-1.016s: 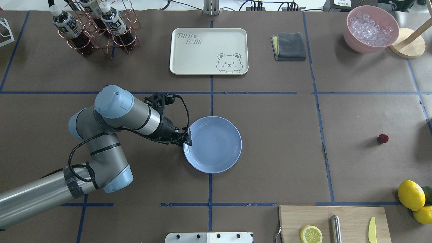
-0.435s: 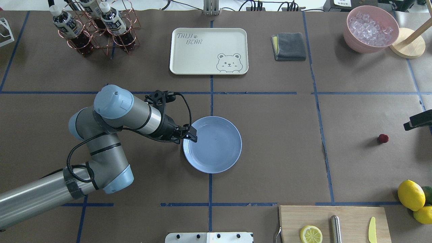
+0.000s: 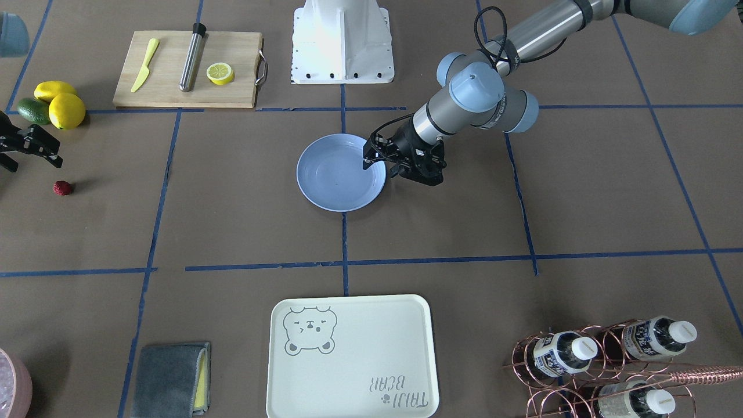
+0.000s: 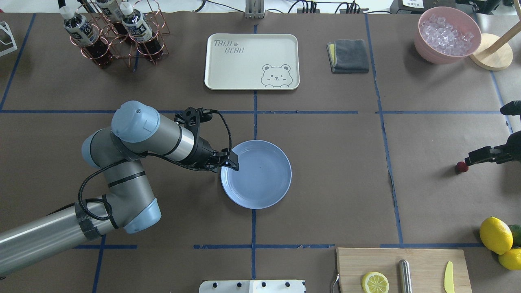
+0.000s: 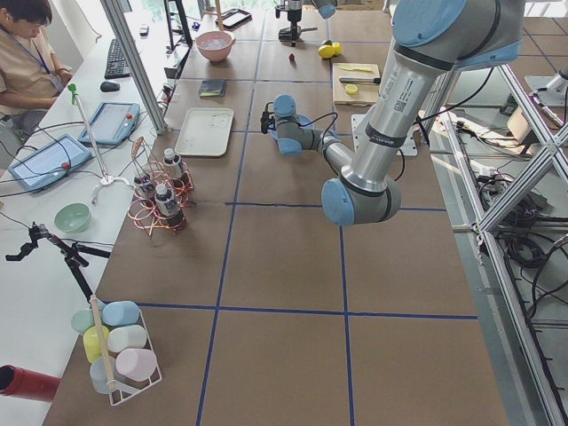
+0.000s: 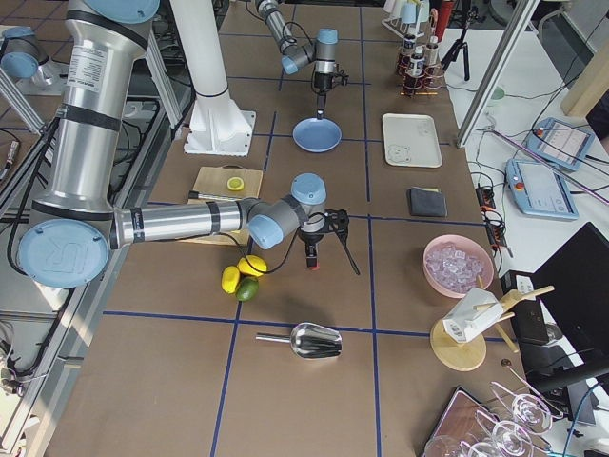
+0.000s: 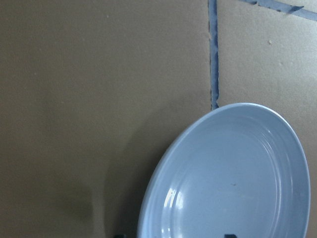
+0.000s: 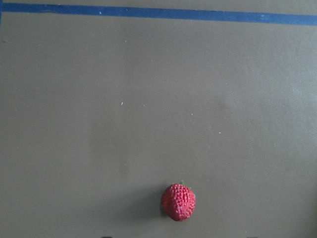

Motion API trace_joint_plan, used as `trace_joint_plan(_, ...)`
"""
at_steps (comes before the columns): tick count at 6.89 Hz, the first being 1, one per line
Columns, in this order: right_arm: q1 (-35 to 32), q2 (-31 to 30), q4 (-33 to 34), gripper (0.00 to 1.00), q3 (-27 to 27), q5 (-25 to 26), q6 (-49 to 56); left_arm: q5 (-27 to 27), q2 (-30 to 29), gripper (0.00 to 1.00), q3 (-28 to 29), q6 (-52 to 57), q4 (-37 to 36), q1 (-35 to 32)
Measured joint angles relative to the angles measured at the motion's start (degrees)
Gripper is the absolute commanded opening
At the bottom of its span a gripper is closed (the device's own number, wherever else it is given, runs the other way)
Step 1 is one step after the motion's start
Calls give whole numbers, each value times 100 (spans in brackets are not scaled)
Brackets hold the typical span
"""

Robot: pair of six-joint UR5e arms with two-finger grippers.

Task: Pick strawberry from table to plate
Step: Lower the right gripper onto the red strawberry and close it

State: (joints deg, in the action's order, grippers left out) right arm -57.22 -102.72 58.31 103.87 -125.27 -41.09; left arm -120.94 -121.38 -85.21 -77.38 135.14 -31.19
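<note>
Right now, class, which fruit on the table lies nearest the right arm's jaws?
The strawberry: tiny, dark red, alone close by those jaws. The lemons and avocado huddle farther off.

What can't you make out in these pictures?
- Right end effector: the overhead view's right edge cuts off its arm, and its height above the strawberry is unclear.
- Left end effector: in the overhead view it covers the plate rim, so contact is unclear.
- Avocado: mostly behind the lemons and cut by the overhead view's right edge.
- Bottles: labels too small to read.
</note>
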Motion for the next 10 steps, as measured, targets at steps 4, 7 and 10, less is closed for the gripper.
trace_joint_plan(4, 529, 121, -340, 87, -450, 502, -9, 6, 15, 76, -4, 5, 1, -1)
trace_joint_plan(7, 620, 331, -354, 50, -691, 563, 8, 9, 40, 76, -4, 12, 1, -1)
trace_joint_plan(10, 617, 347, -355, 0, -700, 565, -7, 9, 47, 76, -3, 12, 3, -1)
